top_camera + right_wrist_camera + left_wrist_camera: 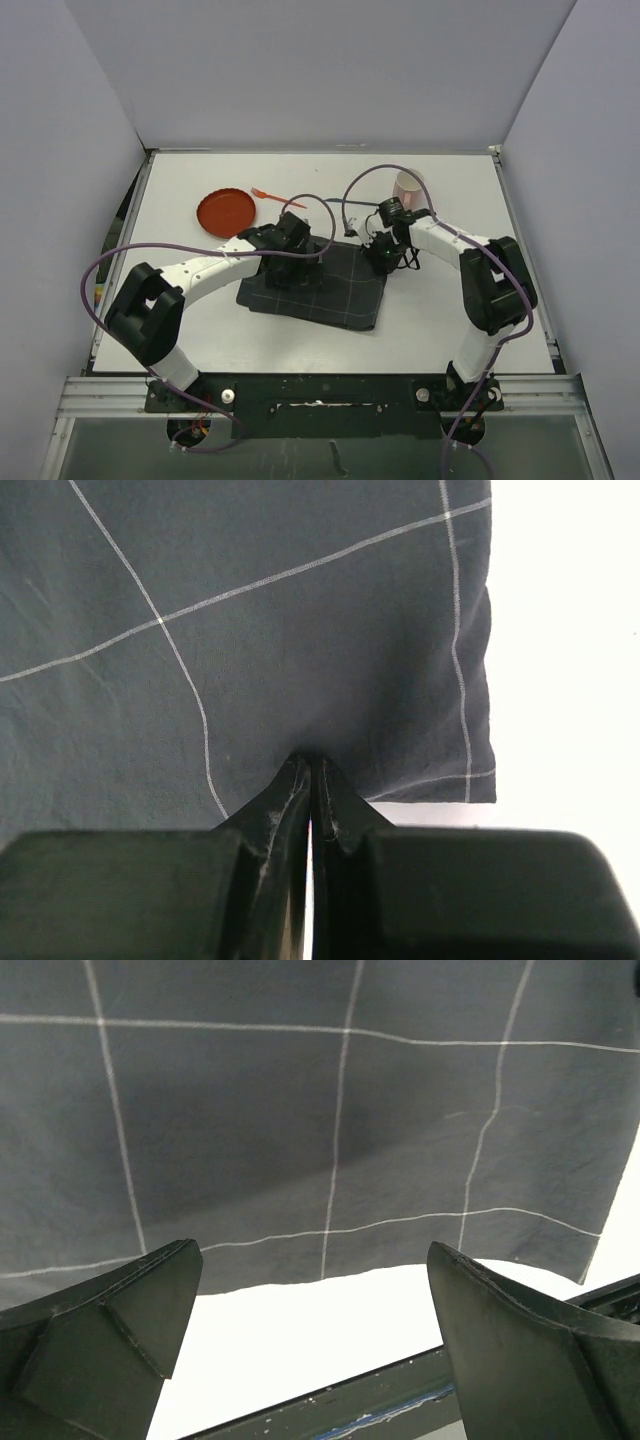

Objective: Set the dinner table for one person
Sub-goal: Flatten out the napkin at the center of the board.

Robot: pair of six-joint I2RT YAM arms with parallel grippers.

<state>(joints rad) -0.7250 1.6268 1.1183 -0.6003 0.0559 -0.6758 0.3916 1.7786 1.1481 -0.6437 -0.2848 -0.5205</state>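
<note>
Dark mat (335, 295), white grid; red plate (226, 213); seemingly pink cup (408, 186).

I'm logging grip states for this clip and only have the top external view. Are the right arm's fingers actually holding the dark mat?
Observer: Yes. In the right wrist view the right fingers are shut and pinch the edge of the dark mat, which puckers at their tips.
Operator: And the left?
Observer: The left wrist view shows the left fingers spread wide with nothing gripped between them.
Operator: Are they over the mat?
Observer: They're at its edge. The bare white table shows just below the cloth, in the gap between them.
</note>
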